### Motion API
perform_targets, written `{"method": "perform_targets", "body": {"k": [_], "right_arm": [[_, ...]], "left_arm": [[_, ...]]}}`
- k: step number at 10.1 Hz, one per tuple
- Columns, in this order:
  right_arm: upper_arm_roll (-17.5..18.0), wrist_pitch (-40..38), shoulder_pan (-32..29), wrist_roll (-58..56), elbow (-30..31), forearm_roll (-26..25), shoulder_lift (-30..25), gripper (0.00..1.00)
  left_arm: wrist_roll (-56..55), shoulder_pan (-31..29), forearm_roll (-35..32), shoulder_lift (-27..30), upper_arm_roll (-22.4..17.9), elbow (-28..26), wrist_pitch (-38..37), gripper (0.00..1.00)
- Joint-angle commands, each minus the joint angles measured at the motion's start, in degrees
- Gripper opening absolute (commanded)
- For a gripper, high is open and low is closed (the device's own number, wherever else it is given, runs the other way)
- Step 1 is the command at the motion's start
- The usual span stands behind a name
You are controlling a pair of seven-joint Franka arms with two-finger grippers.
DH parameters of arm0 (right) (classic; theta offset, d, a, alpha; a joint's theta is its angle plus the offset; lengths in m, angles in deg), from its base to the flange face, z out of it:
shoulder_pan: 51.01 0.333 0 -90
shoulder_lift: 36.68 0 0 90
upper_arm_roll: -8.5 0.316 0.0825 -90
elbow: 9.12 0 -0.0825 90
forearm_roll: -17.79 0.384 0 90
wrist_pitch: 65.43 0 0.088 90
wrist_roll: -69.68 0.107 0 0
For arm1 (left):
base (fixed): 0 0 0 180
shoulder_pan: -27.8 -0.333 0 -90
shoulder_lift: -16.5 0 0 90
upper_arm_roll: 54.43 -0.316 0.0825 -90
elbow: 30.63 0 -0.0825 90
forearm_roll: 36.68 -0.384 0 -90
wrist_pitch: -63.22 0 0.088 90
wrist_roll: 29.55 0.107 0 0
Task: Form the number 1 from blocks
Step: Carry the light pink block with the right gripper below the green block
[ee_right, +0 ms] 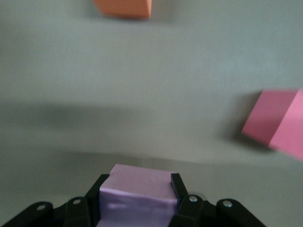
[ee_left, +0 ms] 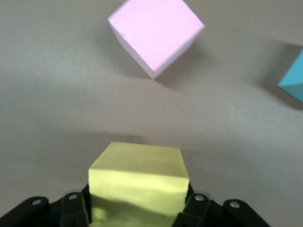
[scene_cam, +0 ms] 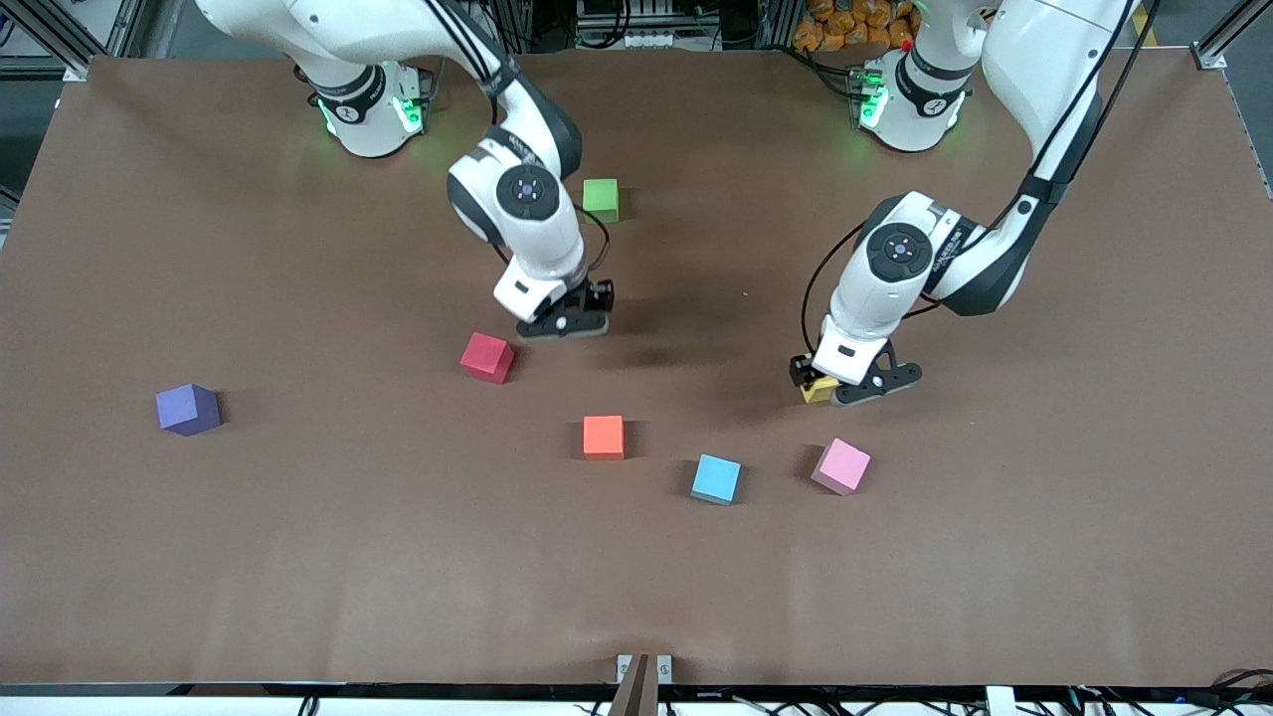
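Nearest the front camera, the pink block, blue block and orange block lie scattered, no numeral formed yet. Next up, the left end effector is clamped on the yellow block, low over the surface. The right end effector, beside the red block, grips a lilac block. Farthest, the green block waits.
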State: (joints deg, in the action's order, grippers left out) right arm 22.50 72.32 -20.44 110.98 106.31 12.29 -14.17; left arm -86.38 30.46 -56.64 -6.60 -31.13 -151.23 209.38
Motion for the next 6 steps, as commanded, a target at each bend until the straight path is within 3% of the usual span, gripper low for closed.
{"method": "perform_targets", "body": {"k": [1,6], "right_arm": [[4.3,0.8,-1.7,3.2,4.7,-0.5,-2.3,0.0],[7.1,2.0,-1.3,5.5,6.9,-0.7,-2.1,0.0]], "left_arm": [[-2.8,1.6,-1.3,0.1,0.2,0.5,-0.2,0.0],[-4.0,2.7,-1.3,-0.5,0.3,0.8,-0.2,0.0]]}}
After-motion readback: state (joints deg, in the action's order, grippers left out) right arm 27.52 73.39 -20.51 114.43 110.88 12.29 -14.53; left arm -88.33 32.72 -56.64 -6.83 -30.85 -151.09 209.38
